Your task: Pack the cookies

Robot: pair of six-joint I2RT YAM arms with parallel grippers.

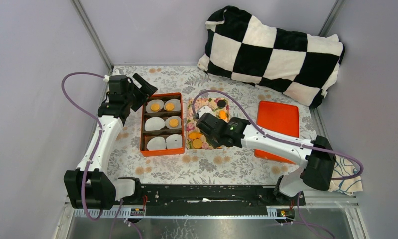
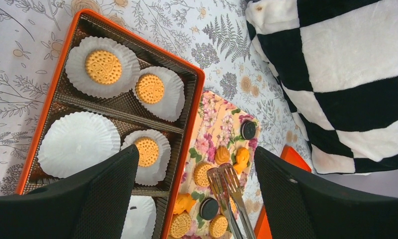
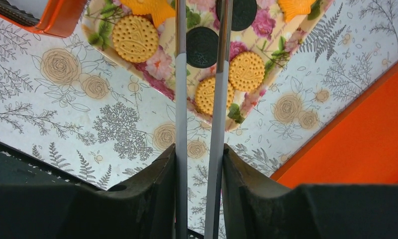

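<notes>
Several cookies, tan and black, lie on the floral tray. Three more tan cookies sit in white paper cups inside the orange box. My right gripper is shut on metal tongs, its fingers pressed against both arms. The tong tips hover close together over the tray with nothing between them. A black cookie shows between the tong arms. My left gripper hangs open above the box's far left end, holding nothing.
Three paper cups in the box are bare. An orange lid lies right of the tray. A black-and-white checkered pillow fills the back right. A cloth sits by the right arm's base.
</notes>
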